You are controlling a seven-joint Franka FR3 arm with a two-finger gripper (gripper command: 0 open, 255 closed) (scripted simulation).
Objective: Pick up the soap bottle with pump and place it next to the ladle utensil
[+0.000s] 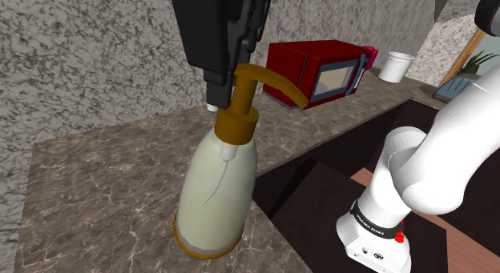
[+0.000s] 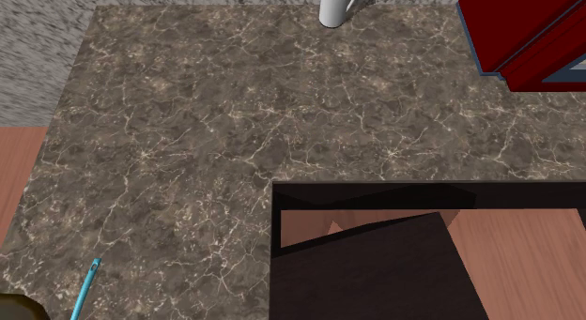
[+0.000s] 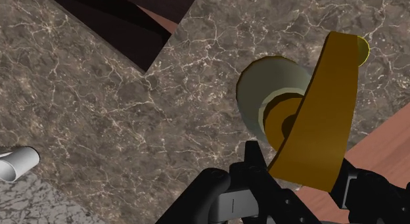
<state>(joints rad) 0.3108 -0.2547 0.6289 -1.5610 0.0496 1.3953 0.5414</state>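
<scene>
A cream soap bottle [image 1: 215, 191] with a brown pump and brown base ring stands tilted over the near edge of the dark marble counter [image 1: 96, 175]. My black gripper [image 1: 230, 94] comes down from above and is shut on the pump's neck, just under the spout. In the wrist view the brown pump spout [image 3: 322, 124] lies between my fingers [image 3: 253, 169], with the bottle's cream body [image 3: 263, 85] beyond it. Whether the base touches the counter I cannot tell. A thin blue handle [image 2: 86, 288], apparently the ladle, lies at the second exterior view's lower left.
A red microwave [image 1: 316, 71] stands at the back of the counter, with a white cup [image 1: 396, 66] beyond it. A white mug [image 2: 336, 7] sits by the wall. The counter is L-shaped around a dark recess [image 2: 376, 252]. The white arm [image 1: 433, 167] rises at the shoulder view's right.
</scene>
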